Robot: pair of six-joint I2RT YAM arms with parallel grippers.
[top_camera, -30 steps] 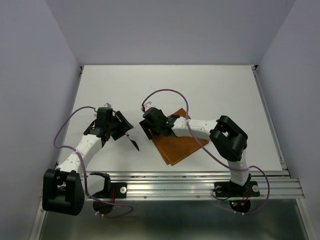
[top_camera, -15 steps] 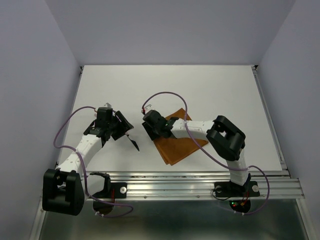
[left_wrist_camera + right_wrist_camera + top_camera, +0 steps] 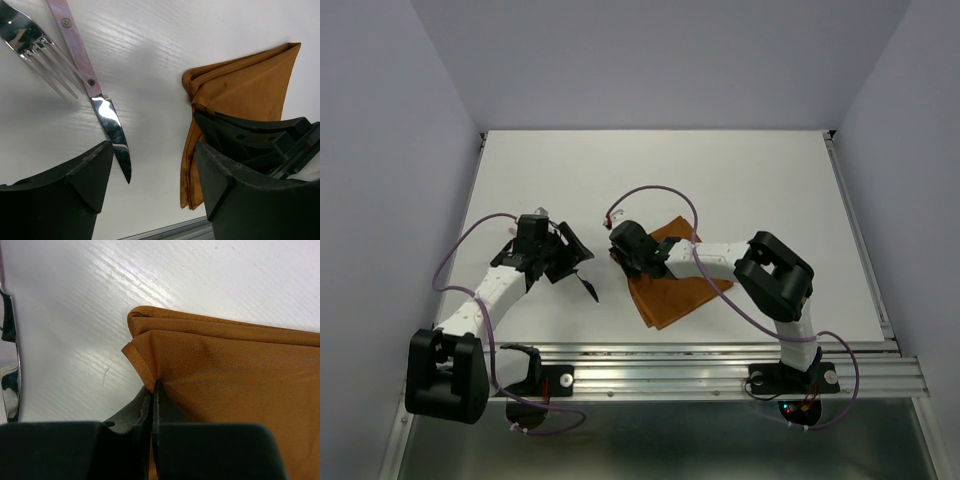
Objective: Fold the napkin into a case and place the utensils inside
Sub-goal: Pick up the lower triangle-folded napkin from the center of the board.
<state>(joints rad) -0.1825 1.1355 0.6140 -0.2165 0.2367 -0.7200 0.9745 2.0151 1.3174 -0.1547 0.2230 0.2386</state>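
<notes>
Napkin (image 3: 672, 288) is folded into a layered rust-orange shape and lies flat on the worktop (image 3: 740, 180), centre-right, near the front edge. Right end effector (image 3: 152, 390) is closed, pinching the turned-over corner at the napkin's left end. Knife (image 3: 90, 82) and fork (image 3: 30, 45) lie side by side left of the napkin, not touching it. Left end effector (image 3: 152, 165) hovers over them, fingers spread wide, holding nothing.

white table (image 3: 740, 190) bearing a folded orange napkin (image 3: 675, 292) just 6 o'clock of centre; at the napkin's 9 o'clock, apart from it, a knife (image 3: 102, 107) and a fork (image 3: 30, 42) lying close together.
</notes>
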